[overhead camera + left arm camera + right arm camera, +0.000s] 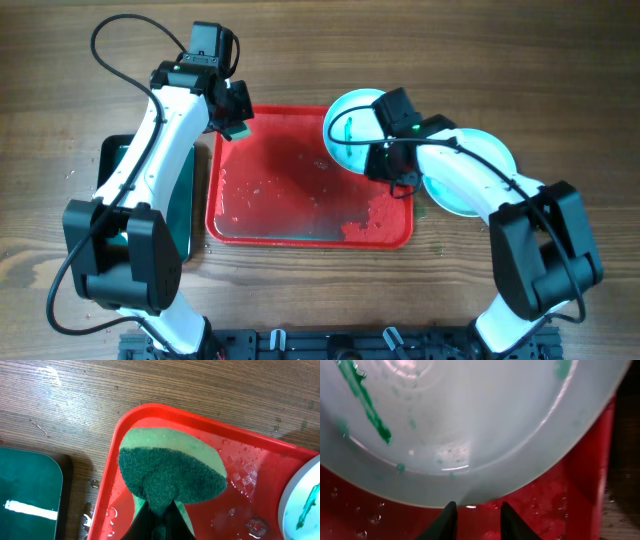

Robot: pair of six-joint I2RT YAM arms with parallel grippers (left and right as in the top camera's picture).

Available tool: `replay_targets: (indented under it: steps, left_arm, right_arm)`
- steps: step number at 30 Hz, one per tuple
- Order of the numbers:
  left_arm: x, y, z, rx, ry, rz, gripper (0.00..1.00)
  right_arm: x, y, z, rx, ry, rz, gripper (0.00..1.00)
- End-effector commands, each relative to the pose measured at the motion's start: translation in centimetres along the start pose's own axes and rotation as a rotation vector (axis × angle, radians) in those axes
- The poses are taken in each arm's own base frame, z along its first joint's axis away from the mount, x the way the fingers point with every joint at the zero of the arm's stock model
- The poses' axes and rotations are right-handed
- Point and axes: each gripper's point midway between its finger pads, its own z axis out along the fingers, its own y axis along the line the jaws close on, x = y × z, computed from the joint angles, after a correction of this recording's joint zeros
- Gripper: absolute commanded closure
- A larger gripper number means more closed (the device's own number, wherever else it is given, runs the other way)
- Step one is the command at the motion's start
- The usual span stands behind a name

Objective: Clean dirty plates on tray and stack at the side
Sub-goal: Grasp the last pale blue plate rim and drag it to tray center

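A pale plate (pixel 348 128) with a dark teal smear (pixel 367 405) lies at the far right corner of the red tray (pixel 300 200). It fills the top of the right wrist view (pixel 480 420). My right gripper (pixel 477 510) is open, with its fingertips just at the plate's near rim and wet tray showing between them. In the overhead view it sits at the plate's near side. My left gripper (pixel 160 510) is shut on a green sponge (pixel 170 465), held over the tray's far left corner (pixel 235 115).
A pale turquoise plate (pixel 470 180) lies on the wooden table right of the tray, under my right arm. A black basin with a green inside (pixel 185 200) stands left of the tray, also in the left wrist view (pixel 25 490). The tray floor is wet.
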Motion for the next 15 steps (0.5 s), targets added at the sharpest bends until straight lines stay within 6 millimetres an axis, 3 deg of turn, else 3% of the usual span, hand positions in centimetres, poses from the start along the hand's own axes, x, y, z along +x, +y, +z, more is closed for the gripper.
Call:
replay_targets:
  steps: [1, 7, 14, 15]
  left_arm:
    - [-0.4, -0.2, -0.7, 0.018, -0.017, -0.017, 0.96]
    - [-0.4, -0.2, -0.7, 0.018, -0.016, -0.017, 0.96]
    - [-0.4, -0.2, -0.7, 0.018, -0.016, -0.017, 0.96]
    - [-0.4, -0.2, -0.7, 0.018, -0.016, -0.017, 0.96]
  right_arm:
    - [-0.1, 0.3, 0.6, 0.039, -0.018, -0.017, 0.71]
    - [-2.1, 0.4, 0.5, 0.049, -0.116, 0.059, 0.64]
    - [-1.5, 0.5, 2.1, 0.039, -0.068, 0.059, 0.65]
    - [-1.0, 1.0, 2.3, 0.010, -0.040, 0.046, 0.70]
